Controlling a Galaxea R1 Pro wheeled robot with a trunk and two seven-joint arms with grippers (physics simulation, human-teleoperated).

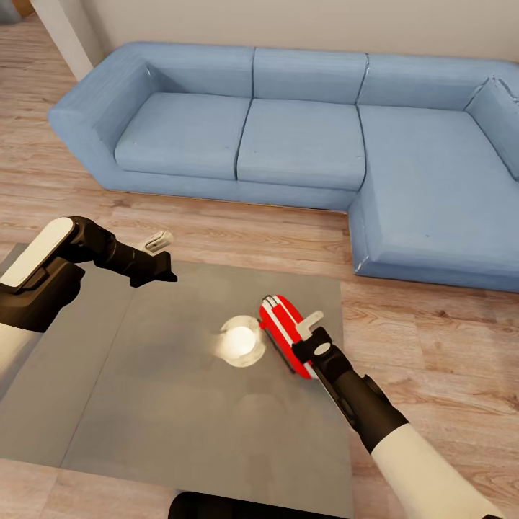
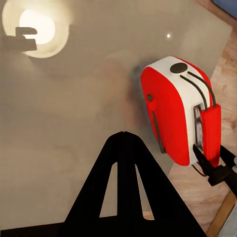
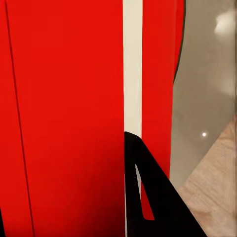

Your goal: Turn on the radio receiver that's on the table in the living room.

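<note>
One small red radio is held up above the glossy table, near its right edge. The right gripper holds it. The left gripper hovers apart, seemingly closed. The radio looks light, rigid and slippery. No readable writing.

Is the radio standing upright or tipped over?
Upright: the radio is held above the table, its striped narrow edge facing up, with the right gripper at it.
</note>
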